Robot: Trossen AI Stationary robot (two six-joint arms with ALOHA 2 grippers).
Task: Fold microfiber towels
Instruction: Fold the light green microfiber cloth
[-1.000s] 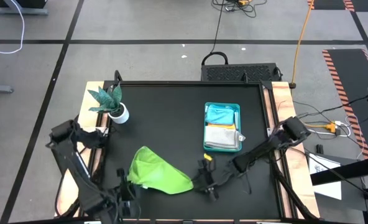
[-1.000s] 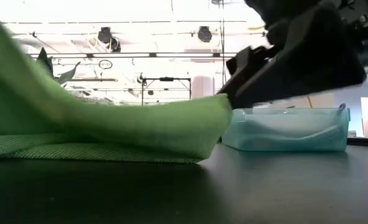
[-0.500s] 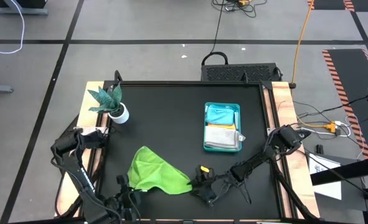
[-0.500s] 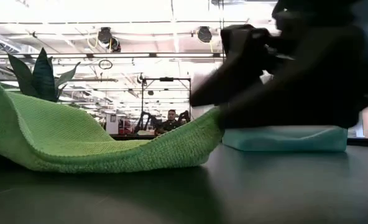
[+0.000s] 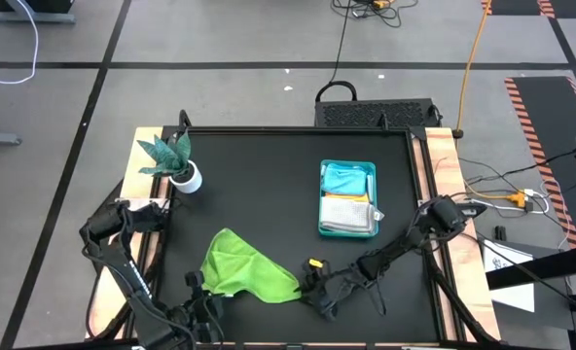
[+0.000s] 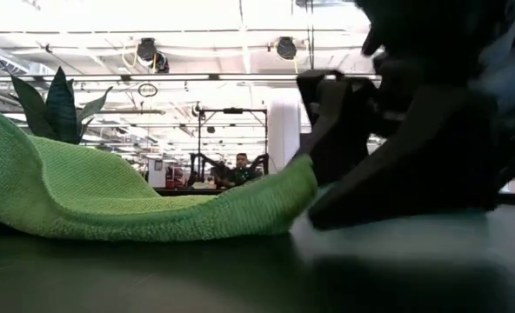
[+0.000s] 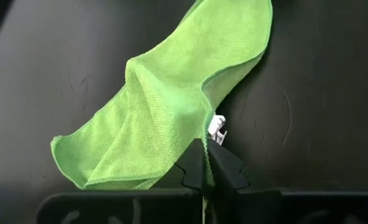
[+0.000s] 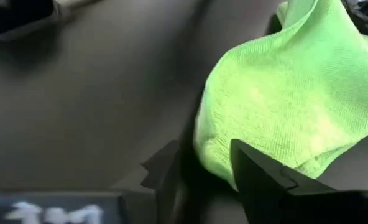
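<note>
The lime green towel (image 5: 244,272) lies crumpled on the black table (image 5: 269,185), toward its front edge, with one fold humped up off the surface. The left tool (image 7: 206,167) is pressed together, pinching the towel's hem at the corner nearest the table's front-left. The right tool (image 8: 209,163) sits at the towel's opposite end — its fingers (image 8: 258,174) straddle the bunched cloth tip, spread with the fabric between them; whether they grip it I cannot tell. Behind the towel, toward the table's right half, the teal tray (image 5: 347,198) holds three folded towels — a pale blue towel (image 5: 346,179) at its far end, a yellow-orange one in the middle and a white-grey towel (image 5: 344,213) at its near end. A small potted plant (image 5: 174,161) stands at the table's back-left corner.
</note>
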